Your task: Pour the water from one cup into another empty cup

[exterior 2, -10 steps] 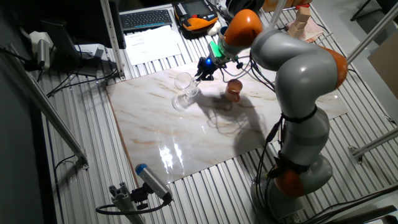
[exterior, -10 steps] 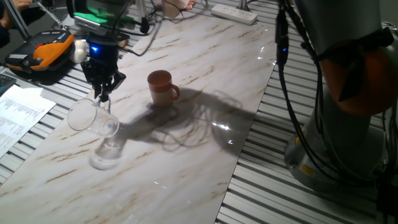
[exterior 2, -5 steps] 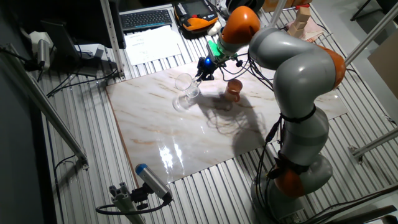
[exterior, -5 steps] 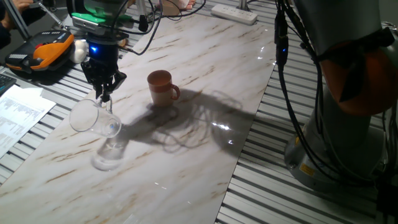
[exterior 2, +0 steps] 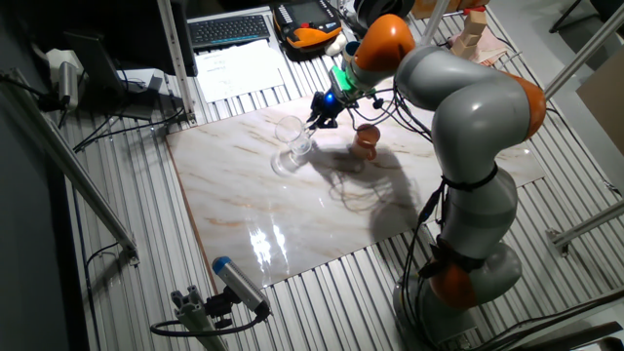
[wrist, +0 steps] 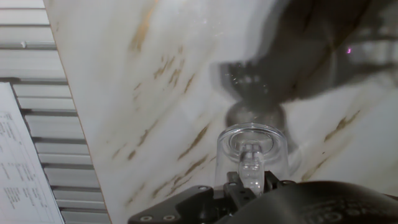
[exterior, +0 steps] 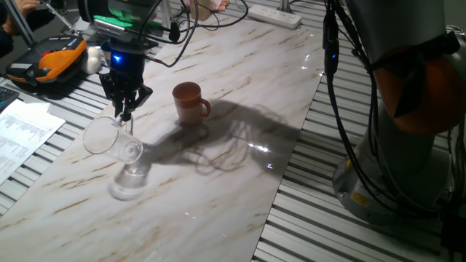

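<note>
Gripper point(exterior: 125, 113) fingers clamp the tilted transparent glass mug point(exterior: 111, 140) above the marble worktop point(exterior: 218, 182); terracotta ceramic mug point(exterior: 189, 102) stands nearby.

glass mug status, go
Claw shut on glass mug handle, mug lifted and tilted. Terracotta mug upright, apart to the side. Nothing between them.

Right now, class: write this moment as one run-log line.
gripper: shut on glass mug handle | glass mug: lifted, tilted, above table | terracotta mug: upright, apart | pour: not at terracotta mug
</note>
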Controlling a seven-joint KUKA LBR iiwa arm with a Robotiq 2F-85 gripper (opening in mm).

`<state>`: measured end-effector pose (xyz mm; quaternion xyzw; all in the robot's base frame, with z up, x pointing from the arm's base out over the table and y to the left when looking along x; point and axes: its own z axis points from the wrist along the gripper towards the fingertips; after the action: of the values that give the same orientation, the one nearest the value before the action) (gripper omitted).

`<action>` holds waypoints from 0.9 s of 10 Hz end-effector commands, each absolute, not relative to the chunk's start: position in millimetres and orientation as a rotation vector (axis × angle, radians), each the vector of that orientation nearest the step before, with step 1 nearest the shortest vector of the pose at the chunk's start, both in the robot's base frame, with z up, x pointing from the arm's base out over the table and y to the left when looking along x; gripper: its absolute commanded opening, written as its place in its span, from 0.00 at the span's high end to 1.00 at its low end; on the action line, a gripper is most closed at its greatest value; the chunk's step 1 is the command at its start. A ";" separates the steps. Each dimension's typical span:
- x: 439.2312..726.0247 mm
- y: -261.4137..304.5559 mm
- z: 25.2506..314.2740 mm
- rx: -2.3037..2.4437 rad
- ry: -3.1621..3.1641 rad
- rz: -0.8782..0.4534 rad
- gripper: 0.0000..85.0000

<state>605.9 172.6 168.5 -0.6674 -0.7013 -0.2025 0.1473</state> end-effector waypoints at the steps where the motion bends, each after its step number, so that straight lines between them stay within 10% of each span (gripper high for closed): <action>1: 605.7 172.0 167.7 -1.910 -2.009 -0.596 1.00; 9: 601.2 172.9 146.1 -1.927 -1.973 -0.658 1.00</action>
<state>601.2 172.7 145.8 -0.6711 -0.6877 -0.2304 0.1533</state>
